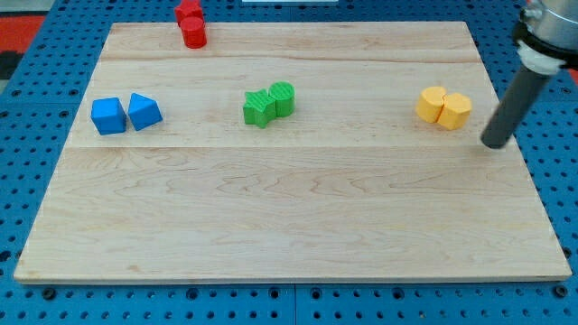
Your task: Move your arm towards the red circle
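Note:
The red circle block (195,34) stands at the view's top left, near the board's top edge, touching another red block (188,12) just above it. My tip (494,143) is at the view's right, near the board's right edge, just right of two yellow blocks (443,106). It is far from the red blocks and touches no block.
A green pair, a star-like block (258,108) and a round one (283,97), sits at the board's centre top. Two blue blocks, a cube (108,116) and a wedge-like one (144,111), lie at the view's left. The wooden board (289,226) lies on blue pegboard.

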Robot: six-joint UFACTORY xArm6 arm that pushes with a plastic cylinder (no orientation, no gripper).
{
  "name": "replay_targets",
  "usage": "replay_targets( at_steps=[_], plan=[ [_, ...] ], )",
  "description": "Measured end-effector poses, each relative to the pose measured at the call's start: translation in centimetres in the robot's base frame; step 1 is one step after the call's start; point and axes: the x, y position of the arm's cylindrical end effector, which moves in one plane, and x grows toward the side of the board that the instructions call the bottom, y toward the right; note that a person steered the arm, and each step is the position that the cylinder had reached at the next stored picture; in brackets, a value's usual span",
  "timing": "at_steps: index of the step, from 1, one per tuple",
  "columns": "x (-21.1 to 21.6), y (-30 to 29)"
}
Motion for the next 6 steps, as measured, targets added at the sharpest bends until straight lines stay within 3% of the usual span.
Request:
replay_targets(
  at_steps=[2, 4, 6],
  plan=[
    [-11.8, -1.2],
    [-17.4, -15.4],
    [-18.8, -34.5]
  ],
)
